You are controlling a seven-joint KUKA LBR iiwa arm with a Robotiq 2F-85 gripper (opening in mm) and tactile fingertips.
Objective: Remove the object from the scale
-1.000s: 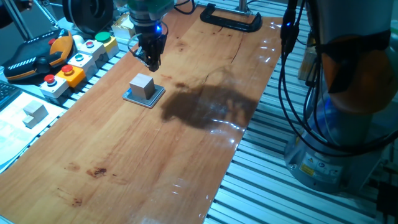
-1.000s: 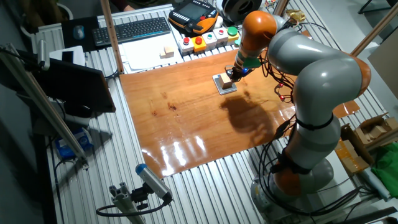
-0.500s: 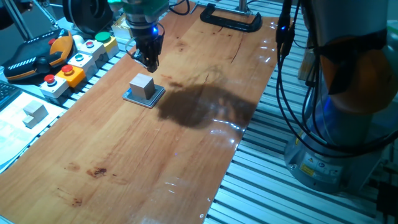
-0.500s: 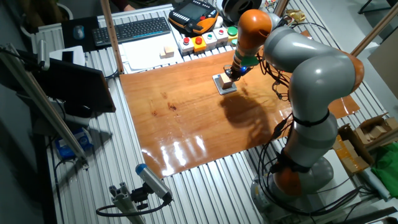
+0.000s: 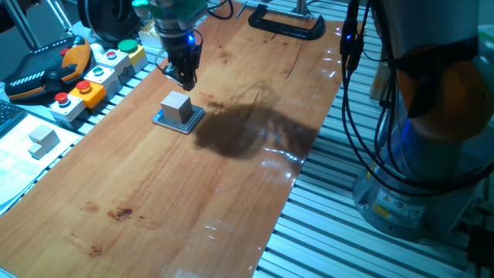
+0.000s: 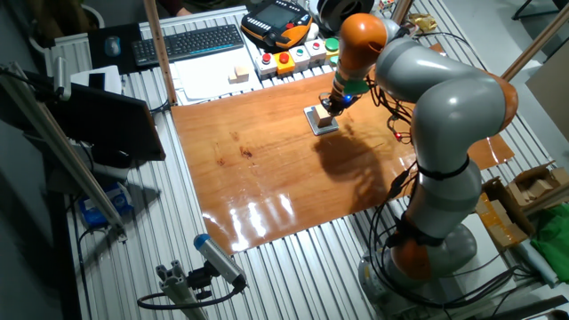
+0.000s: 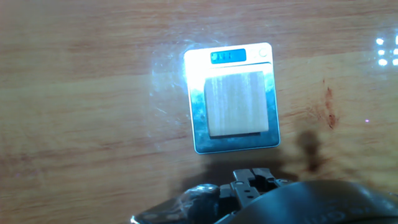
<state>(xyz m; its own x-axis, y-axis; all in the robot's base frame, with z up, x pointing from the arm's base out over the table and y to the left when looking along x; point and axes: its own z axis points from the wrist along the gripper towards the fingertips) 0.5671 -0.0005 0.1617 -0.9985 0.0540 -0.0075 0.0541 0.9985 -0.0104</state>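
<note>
A pale beige cube, the object (image 5: 177, 106), sits upright on the scale (image 5: 191, 125), a thin square pad on the wooden table. Seen from the other fixed view, the object (image 6: 319, 114) and the scale (image 6: 325, 128) lie just under the orange wrist. My gripper (image 5: 186, 78) hangs a little above and behind the cube, apart from it, its fingers together with nothing between them. The hand view looks straight down on the object (image 7: 236, 104), which covers most of the scale (image 7: 233, 144) with its lit blue display; only a bit of the hand's body shows at the bottom edge.
Button boxes (image 5: 93, 77) and a yellow-black pendant (image 5: 46, 69) line the table's left side. A similar pale block (image 5: 42, 139) rests on white paper. A black clamp (image 5: 285, 23) lies at the far end. The arm's base and cables (image 5: 417, 154) stand to the right.
The gripper has barely moved over the last second. The cube and scale have not moved.
</note>
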